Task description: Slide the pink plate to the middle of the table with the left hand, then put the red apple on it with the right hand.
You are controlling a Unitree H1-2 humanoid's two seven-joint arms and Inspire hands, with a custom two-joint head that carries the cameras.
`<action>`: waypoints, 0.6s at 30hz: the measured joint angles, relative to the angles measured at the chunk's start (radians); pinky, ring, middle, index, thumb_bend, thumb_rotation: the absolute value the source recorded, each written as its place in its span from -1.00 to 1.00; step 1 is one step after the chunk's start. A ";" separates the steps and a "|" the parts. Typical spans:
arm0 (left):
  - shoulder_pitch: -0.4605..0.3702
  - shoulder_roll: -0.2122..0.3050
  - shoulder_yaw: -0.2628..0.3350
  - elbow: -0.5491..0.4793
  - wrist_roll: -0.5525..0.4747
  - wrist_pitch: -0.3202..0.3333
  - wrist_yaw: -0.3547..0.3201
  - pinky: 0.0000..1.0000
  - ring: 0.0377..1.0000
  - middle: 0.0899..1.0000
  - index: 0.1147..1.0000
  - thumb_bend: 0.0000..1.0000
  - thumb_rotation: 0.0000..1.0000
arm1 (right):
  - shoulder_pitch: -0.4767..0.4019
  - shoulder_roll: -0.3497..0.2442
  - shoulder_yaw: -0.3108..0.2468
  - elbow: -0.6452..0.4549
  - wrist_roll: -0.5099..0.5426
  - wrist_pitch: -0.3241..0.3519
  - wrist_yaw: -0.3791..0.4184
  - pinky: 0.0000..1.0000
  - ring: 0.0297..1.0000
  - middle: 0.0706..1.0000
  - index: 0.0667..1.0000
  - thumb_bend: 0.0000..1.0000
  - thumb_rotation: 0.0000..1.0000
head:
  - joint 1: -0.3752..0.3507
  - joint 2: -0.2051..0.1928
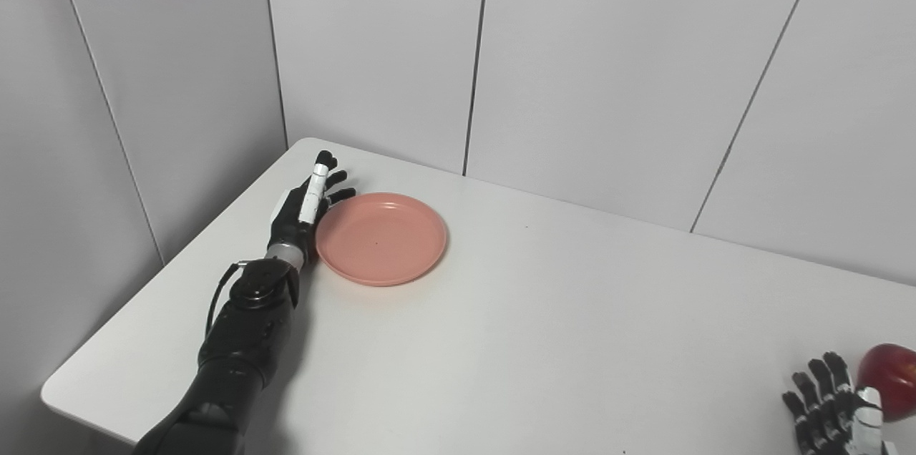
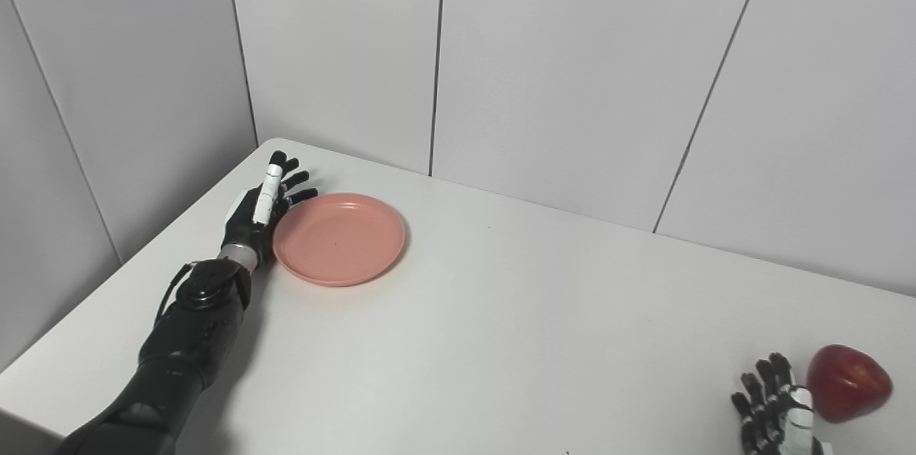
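Observation:
The pink plate lies empty on the white table, toward its far left corner. My left hand stands edge-on against the plate's left rim, open, fingers stretched toward the wall. At the near right edge sits the red apple. My right hand rests just left of the apple, open, fingers spread and pointing away from me, apart from the fruit.
Grey wall panels close off the table at the back and on the left. The table's rounded near-left corner is close to my left forearm.

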 measured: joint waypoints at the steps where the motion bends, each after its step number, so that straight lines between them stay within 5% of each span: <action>1: 0.007 -0.007 -0.004 -0.015 0.001 0.004 0.000 0.50 0.60 0.79 0.78 0.71 0.92 | -0.001 0.000 0.000 0.002 0.000 0.000 0.002 0.97 0.96 1.00 0.96 0.41 1.00 | 0.000 0.000; 10: 0.048 -0.046 -0.037 -0.109 0.000 0.047 -0.020 0.57 0.64 0.81 0.84 0.63 0.90 | -0.012 0.000 -0.001 0.015 0.000 -0.001 0.008 0.93 0.94 0.98 0.97 0.44 1.00 | -0.011 0.003; 14: 0.048 -0.050 -0.043 -0.100 -0.007 0.039 -0.054 0.75 0.72 0.87 0.89 0.59 0.88 | -0.012 0.000 -0.001 0.015 -0.003 -0.001 0.008 0.89 0.92 0.96 0.96 0.47 1.00 | -0.015 0.008; 18: 0.047 -0.065 -0.063 -0.097 -0.004 0.029 -0.068 0.59 0.66 0.83 0.88 0.63 0.88 | -0.012 0.002 -0.001 0.015 -0.005 -0.001 0.006 0.92 0.94 0.98 0.95 0.50 1.00 | -0.032 0.012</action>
